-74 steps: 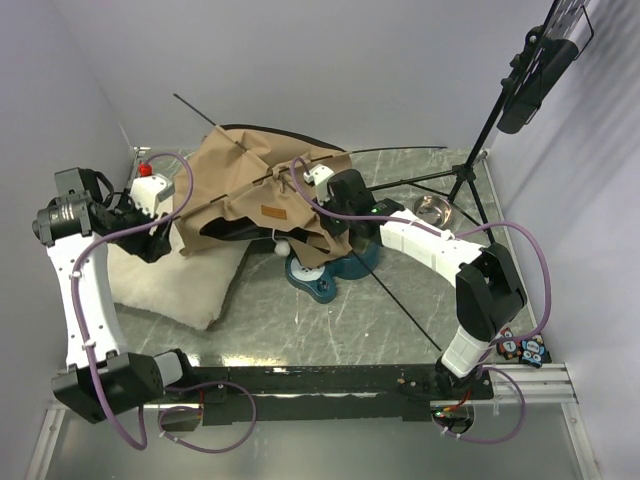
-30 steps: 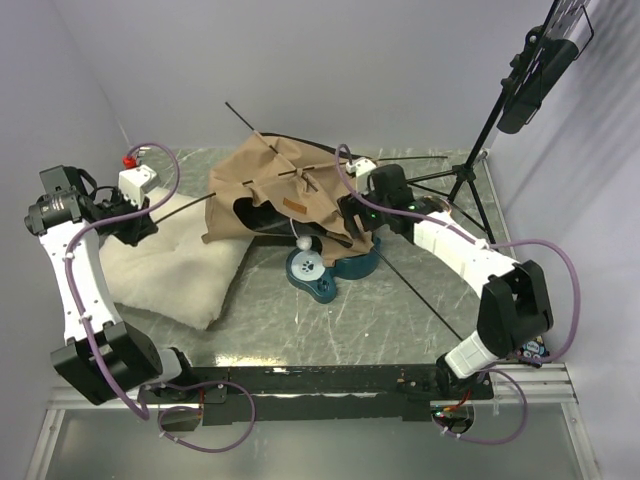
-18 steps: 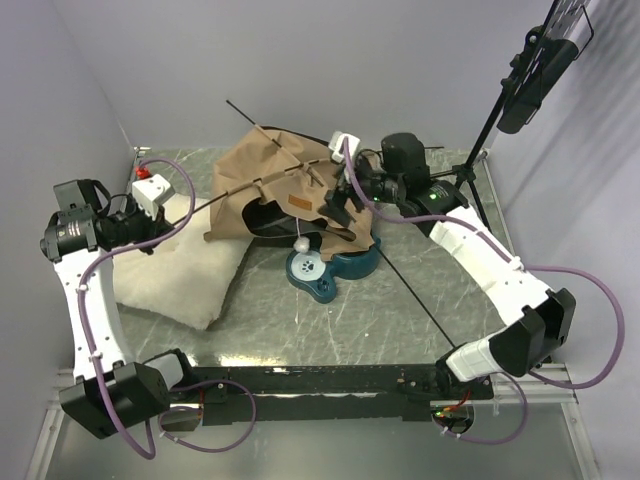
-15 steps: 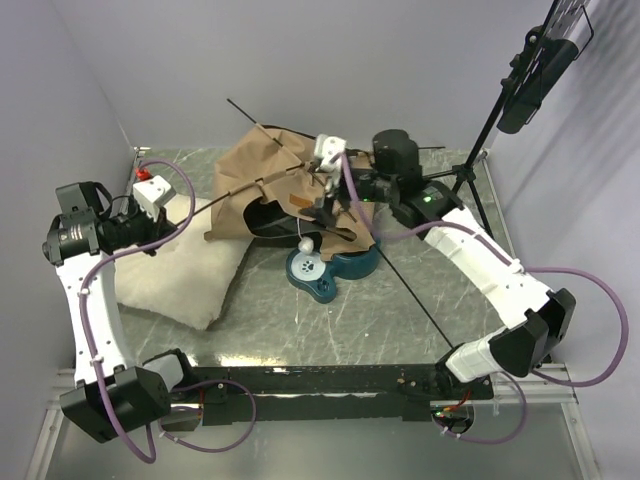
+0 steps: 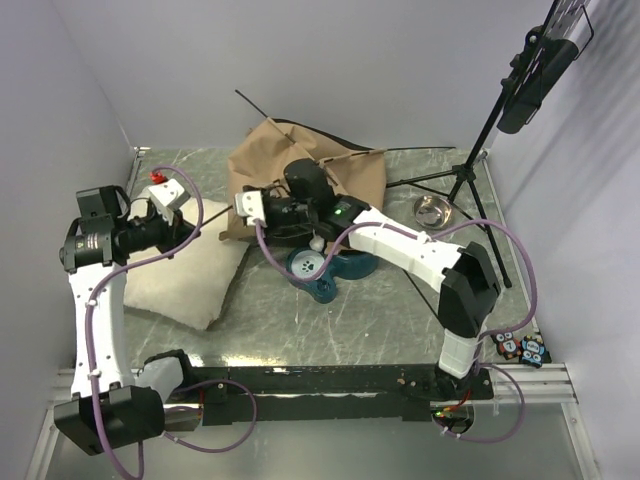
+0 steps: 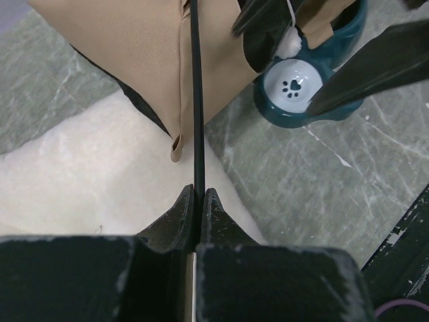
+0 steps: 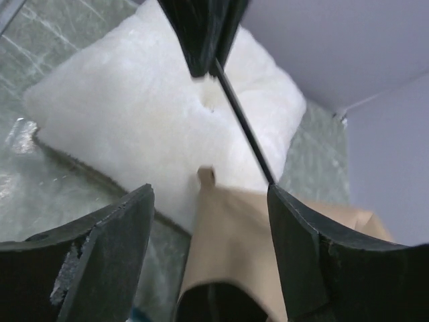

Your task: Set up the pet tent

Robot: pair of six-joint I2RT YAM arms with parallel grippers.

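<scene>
While my left hand (image 6: 196, 194) is clenching the thin dark pole (image 6: 197, 100), my right hand (image 7: 208, 241) is hovering released over the pet tent (image 5: 350, 175). The tent is slumping at the bench's (image 5: 380, 310) far middle, one corner overlapping the cream pillow (image 5: 185, 280). I judge I should be pinning that corner and feeding the pole straight. No writing is showing, only a paw print in the teal bowl (image 6: 301, 87).

right hand (image 7: 209, 198): crossed from right of pet tent (image 5: 352, 170) to its left | pet tent: shifted right
</scene>
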